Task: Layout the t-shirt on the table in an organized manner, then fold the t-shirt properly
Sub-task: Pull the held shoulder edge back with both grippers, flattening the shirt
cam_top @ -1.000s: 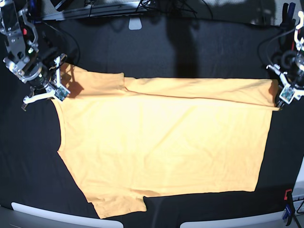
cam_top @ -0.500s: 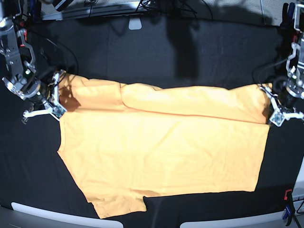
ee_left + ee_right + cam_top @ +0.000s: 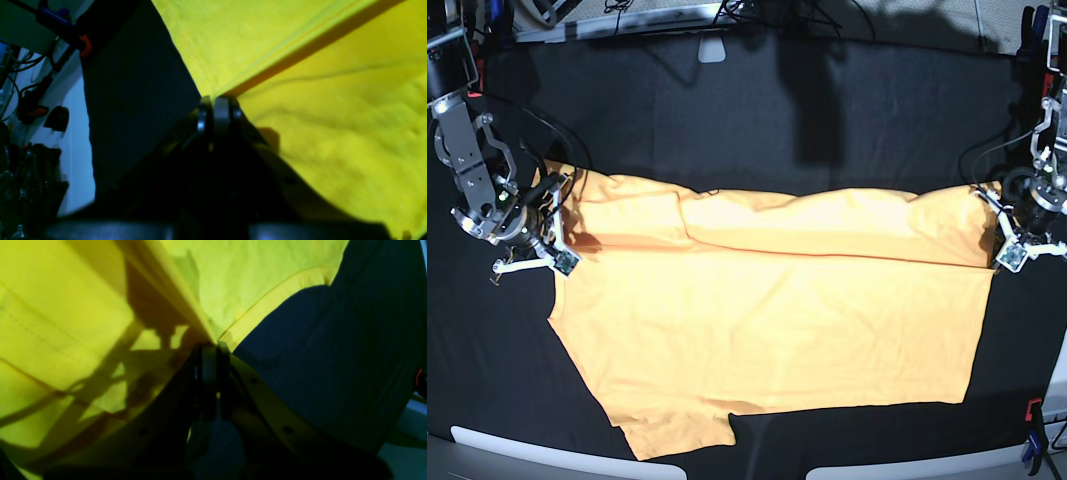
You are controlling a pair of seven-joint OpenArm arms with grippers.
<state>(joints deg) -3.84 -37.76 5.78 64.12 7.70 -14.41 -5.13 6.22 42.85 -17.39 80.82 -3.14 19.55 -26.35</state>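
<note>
One t-shirt (image 3: 767, 320), flat, long axis left-right

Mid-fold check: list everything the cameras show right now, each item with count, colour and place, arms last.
t-shirt: one, pale orange-yellow, spread across the middle of the table, far long edge folded over toward the near side, one sleeve sticking out at the near left of the base view.
table: one, covered in black cloth, under everything.
clamp: one clearly seen, red and blue, at the table's near right edge in the base view.
cables: several, dark, along the far edge.
right gripper: one, metal, at the base view's left, shut on the shirt's folded edge near the collar end.
left gripper: one, metal, at the base view's right, shut on the folded edge at the hem end.
</note>
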